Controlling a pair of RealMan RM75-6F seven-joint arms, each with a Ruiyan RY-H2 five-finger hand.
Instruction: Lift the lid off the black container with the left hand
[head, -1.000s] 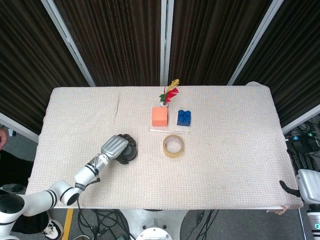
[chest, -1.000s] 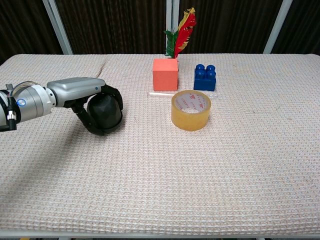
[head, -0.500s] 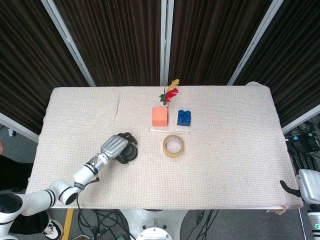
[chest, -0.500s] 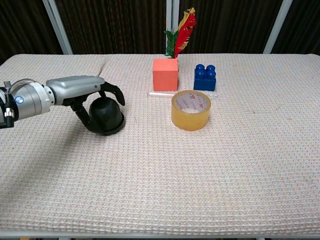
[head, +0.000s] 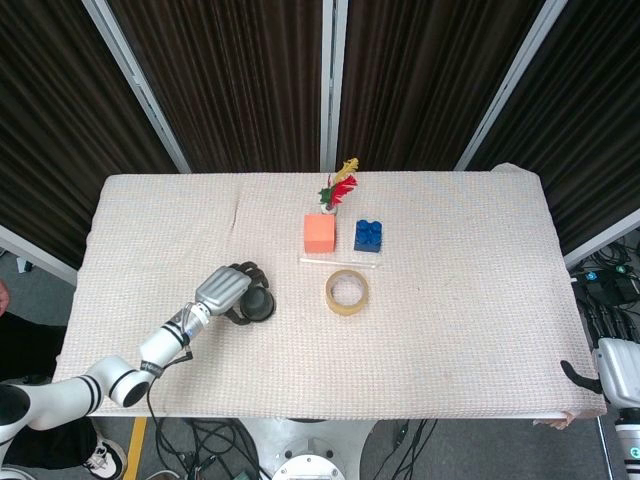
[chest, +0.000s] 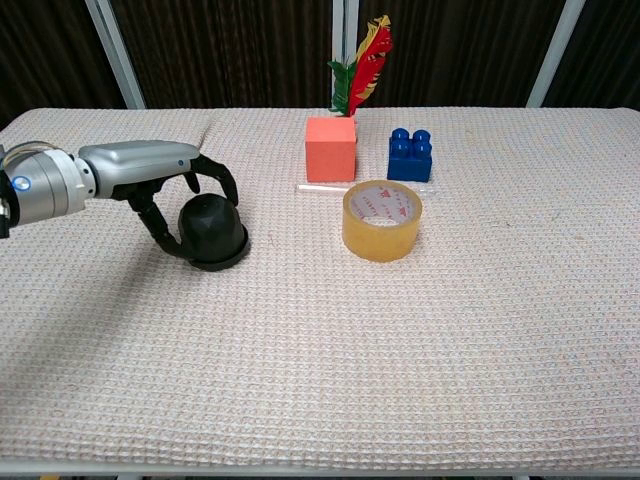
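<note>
Black container (chest: 211, 232) stands on the table (chest: 420, 350), left of centre, domed lid (chest: 208, 214) seated on its wider base. Well in from every table edge; bare cloth lies to its left and toward the near edge.

Left hand (chest: 160, 185) reaches in from the left and arches over the container's left side and top. Fingers (chest: 219, 181) are spread and curved down around the dome; they look slightly off the surface, but contact at the far side cannot be told. Nothing is lifted: the hand holds nothing, fingers apart. In the head view the left hand (head: 226, 291) covers only the container's upper-left edge, the lid (head: 260, 303) showing to its right.

Nearest neighbour to the right is the tape roll (chest: 381, 219), well apart. Behind that, the orange block (chest: 331, 147), a thin white stick (chest: 321, 187) along its front, the blue brick (chest: 410, 155) and feathers (chest: 362, 65).

Right hand shows at the right edge of the head view.
</note>
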